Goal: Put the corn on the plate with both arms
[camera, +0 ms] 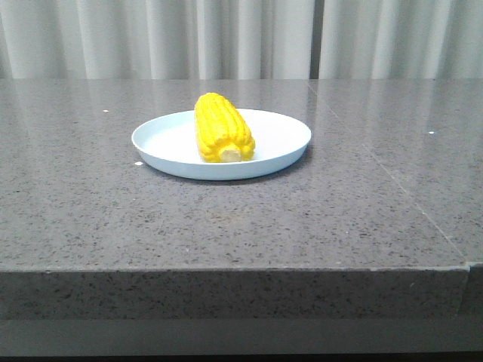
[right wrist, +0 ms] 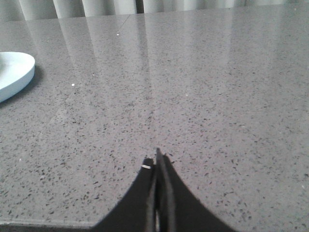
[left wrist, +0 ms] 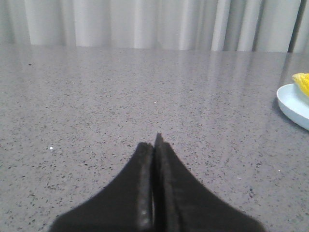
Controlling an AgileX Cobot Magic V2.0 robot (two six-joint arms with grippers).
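Note:
The yellow corn (camera: 222,128) lies on the pale blue-white plate (camera: 281,139) in the middle of the table, its pale cut end toward the camera. No arm shows in the front view. In the left wrist view my left gripper (left wrist: 154,142) is shut and empty over bare table; the plate's rim (left wrist: 292,106) and a bit of corn (left wrist: 302,83) show at the far edge of that view. In the right wrist view my right gripper (right wrist: 156,162) is shut and empty over bare table, with the plate's rim (right wrist: 19,72) well off to one side.
The grey speckled stone table (camera: 113,211) has a front edge close to the camera and a seam (camera: 392,181) running back on the right. Pale curtains (camera: 241,38) hang behind the table.

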